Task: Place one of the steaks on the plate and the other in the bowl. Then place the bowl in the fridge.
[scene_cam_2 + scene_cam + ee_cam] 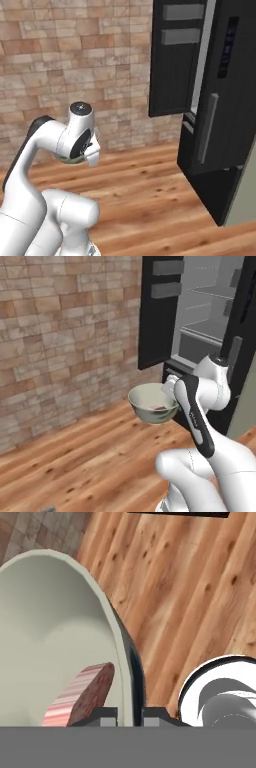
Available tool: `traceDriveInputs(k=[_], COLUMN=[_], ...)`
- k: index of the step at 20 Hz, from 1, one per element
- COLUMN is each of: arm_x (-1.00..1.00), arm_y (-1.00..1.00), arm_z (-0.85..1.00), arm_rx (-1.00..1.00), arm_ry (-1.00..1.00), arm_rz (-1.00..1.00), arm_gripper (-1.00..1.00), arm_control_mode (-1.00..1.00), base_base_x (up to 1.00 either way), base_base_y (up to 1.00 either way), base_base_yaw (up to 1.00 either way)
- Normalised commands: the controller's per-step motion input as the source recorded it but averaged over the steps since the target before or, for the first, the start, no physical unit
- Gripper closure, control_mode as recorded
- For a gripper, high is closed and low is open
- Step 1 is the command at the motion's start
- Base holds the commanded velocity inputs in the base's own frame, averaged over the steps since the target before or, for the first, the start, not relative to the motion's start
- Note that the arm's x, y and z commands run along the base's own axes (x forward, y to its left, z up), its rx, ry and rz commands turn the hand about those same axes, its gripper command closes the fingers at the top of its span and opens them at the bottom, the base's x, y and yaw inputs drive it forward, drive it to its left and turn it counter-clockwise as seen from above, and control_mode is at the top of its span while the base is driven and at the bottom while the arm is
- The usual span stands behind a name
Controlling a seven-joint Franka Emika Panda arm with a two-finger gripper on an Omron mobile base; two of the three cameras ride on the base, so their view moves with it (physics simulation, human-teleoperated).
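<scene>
From the left base view, you see the bowl (pixel 152 402) held above the wood floor (pixel 90 456), just short of the open fridge (pixel 200 311). In the hand view, your gripper (pixel 130 714) is clamped on the bowl's rim, steak (pixel 82 696) inside.

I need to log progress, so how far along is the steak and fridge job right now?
Done: one steak lies in the bowl. In hand: the tool is shut on the bowl's rim, holding it above the wood floor beside the open fridge. Left: set the bowl on a fridge shelf. The plate's steak can't be judged from here.
</scene>
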Motion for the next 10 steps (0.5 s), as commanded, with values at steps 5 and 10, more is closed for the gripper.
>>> traceDriveInputs(k=[5, 10], arm_x=[0.00, 0.00], arm_y=[0.00, 0.00], arm_z=[0.00, 0.00], arm_rx=[0.00, 0.00], arm_ry=[0.00, 0.00], arm_rz=[0.00, 0.00], arm_gripper=[1.00, 1.00], arm_control_mode=[1.00, 1.00], base_base_x=[0.98, 0.84], base_base_y=[0.47, 0.51], base_base_yaw=[-0.04, -0.16])
